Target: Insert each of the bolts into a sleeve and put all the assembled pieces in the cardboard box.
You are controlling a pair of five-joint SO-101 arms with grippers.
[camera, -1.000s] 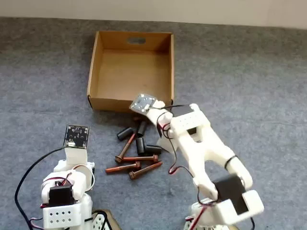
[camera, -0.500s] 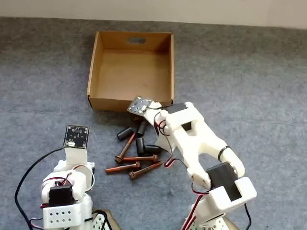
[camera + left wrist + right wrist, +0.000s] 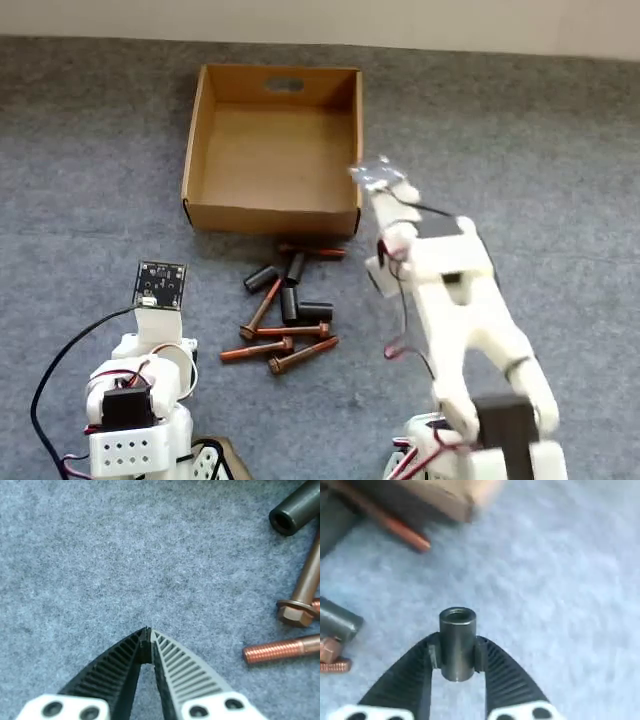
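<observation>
beside the right front corner of the cardboard box, the right arm hangs over the grey table. its jaws are clamped on a dark held sleeve, one finger on each side, and the sleeve's open end faces the wrist camera. close along the box's front wall lies a lone bolt, copper-coloured. nearer the arms sits a loose pile, where the dark loose sleeves lie among more copper bolts, some of them touching. the left arm is folded back at the near left of the table. its jaws are closed with the tips meeting and nothing between them, low over the table. the edge of the pile lies just beside them.
</observation>
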